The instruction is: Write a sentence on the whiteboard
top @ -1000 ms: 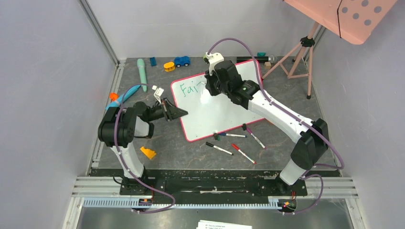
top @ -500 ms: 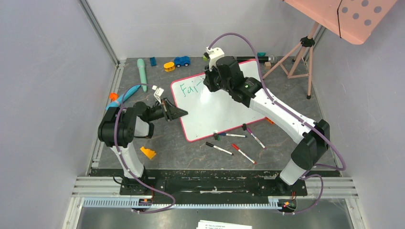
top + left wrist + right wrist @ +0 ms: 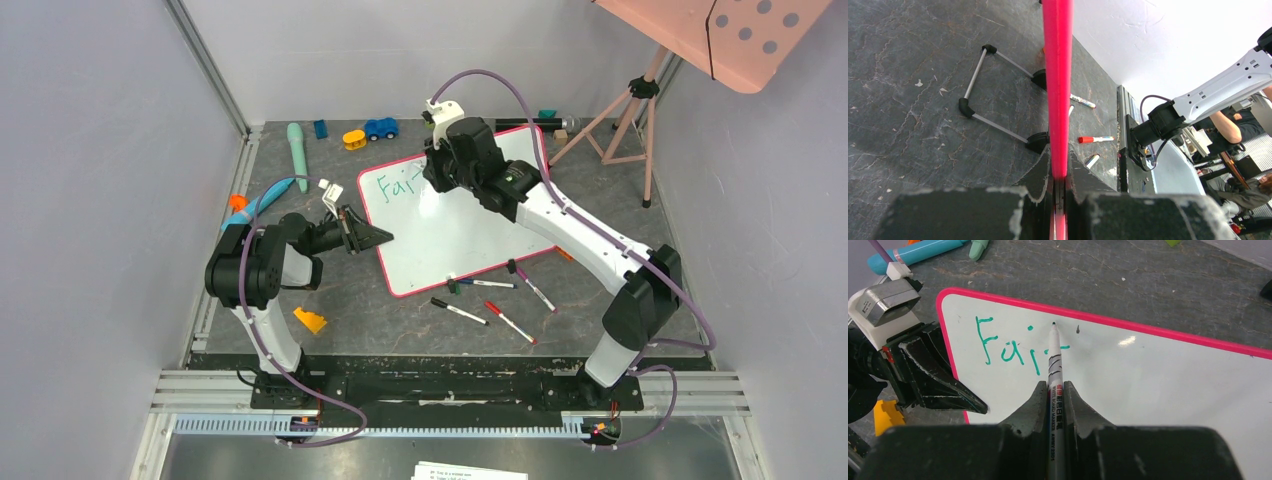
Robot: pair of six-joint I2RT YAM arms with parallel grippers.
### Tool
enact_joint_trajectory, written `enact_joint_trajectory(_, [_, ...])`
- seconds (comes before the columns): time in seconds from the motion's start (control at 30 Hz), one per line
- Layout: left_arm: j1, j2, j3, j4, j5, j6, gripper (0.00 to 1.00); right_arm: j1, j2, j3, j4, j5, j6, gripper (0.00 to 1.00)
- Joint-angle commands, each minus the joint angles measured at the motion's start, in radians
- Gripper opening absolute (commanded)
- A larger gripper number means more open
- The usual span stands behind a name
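The right end effector (image 3: 1055,392) is closed on a marker (image 3: 1053,360), its tip poised by the started sentence (image 3: 1000,347) near the top edge of the whiteboard (image 3: 1158,385). The whiteboard lies mid-tabletop (image 3: 400,320), with its rim clamped by the left end effector (image 3: 1059,167). The next stroke is best drawn with light, even pressure.

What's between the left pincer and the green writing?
Nothing but bare board, seen in the right wrist view: the left pincer grips its edge and the writing begins just inboard.

Green handwriting (image 3: 1003,346) on the whiteboard (image 3: 1158,375) reads "Fai" and a short dash, just left of the right gripper's (image 3: 1053,390) marker (image 3: 1054,355) tip. The barrel print is too small to read.
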State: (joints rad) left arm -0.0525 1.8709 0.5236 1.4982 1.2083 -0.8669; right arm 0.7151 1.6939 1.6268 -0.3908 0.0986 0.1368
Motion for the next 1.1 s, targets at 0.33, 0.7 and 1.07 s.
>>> enact_joint_trajectory(0.33, [-0.021, -0.015, -0.009, 0.059, 0.103, 0.058, 0.02, -0.005, -0.051, -0.103, 0.025, 0.019, 0.004, 0.00])
enact_joint_trajectory(0.7, [-0.023, -0.015, -0.009, 0.059, 0.104, 0.058, 0.02, -0.005, -0.116, -0.214, 0.041, -0.001, 0.028, 0.00])
enact_joint_trajectory(1.07, [-0.023, -0.016, -0.010, 0.059, 0.103, 0.058, 0.02, -0.006, -0.105, -0.173, 0.024, 0.042, 0.014, 0.00])
